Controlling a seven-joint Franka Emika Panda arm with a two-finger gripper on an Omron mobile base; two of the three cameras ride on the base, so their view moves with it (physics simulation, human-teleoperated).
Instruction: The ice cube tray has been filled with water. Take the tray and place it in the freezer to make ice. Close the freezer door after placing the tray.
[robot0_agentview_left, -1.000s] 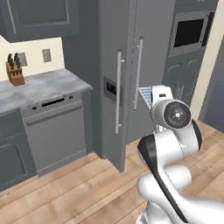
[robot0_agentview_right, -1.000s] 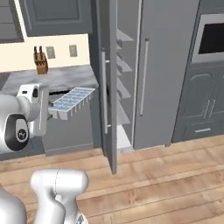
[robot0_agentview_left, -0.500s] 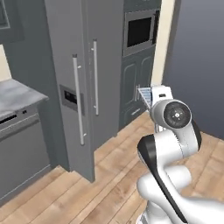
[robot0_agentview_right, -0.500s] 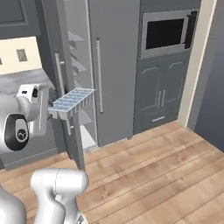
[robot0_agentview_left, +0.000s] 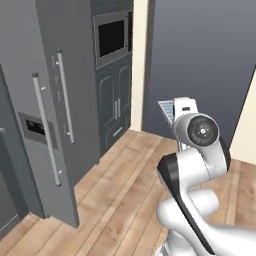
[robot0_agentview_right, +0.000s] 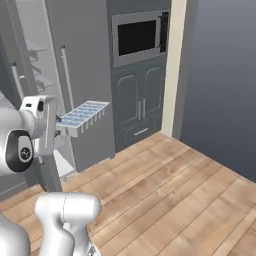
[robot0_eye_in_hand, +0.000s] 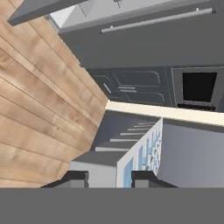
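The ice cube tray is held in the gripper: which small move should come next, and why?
Probably turn the base back left. The gripper holds the ice cube tray level, but it points at the dark cabinet, while the open freezer lies left.

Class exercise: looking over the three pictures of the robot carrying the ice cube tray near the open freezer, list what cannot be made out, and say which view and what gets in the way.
- Ice cube tray, left base view: mostly hidden behind the arm's round joint.
- Freezer shelves, right base view: lower part hidden behind the arm and the freezer door.
- Water: level too small to judge.
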